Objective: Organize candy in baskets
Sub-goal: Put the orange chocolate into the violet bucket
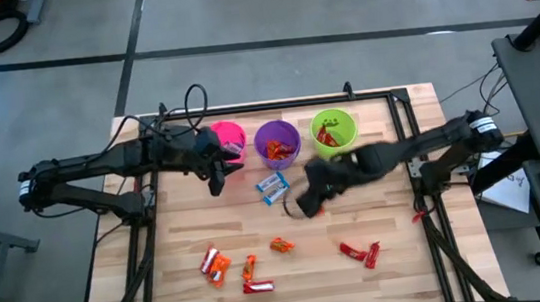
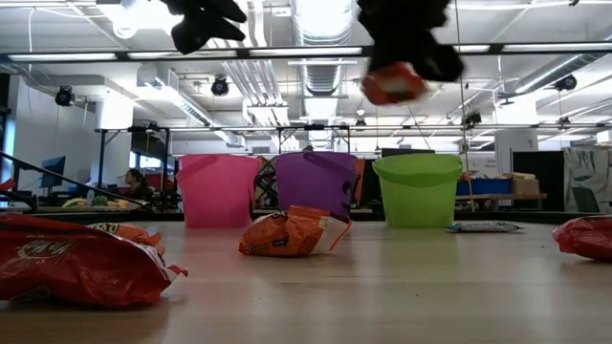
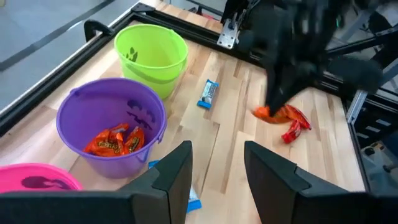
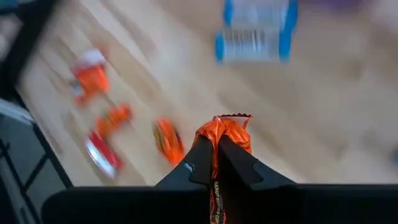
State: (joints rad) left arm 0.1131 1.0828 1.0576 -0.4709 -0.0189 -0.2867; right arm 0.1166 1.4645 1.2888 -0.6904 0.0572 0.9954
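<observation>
Three baskets stand in a row at the table's far side: pink (image 1: 228,135), purple (image 1: 277,142) with orange candy inside (image 3: 115,142), and lime green (image 1: 333,129). My right gripper (image 1: 308,205) hangs in front of the purple and green baskets, shut on an orange candy (image 2: 392,84). My left gripper (image 3: 214,168) hovers open near the pink basket with nothing between its fingers. Blue-and-white candy (image 1: 272,186) lies flat in front of the purple basket. Orange and red candy (image 1: 253,273) lies scattered on the near half. My right gripper pinches the orange candy between its two fingers; the wrapper's crimped end (image 4: 229,127) sticks out past the fingertips, and more of it runs back between them. The fingers slant downward. The candy is lifted clear of the table.
A blue-and-white candy (image 3: 209,93) lies near the green basket. Red candy (image 1: 361,252) lies at the near right, and an orange one (image 2: 292,232) lies mid-table. A black metal frame (image 1: 275,103) borders the table's far edge and sides.
</observation>
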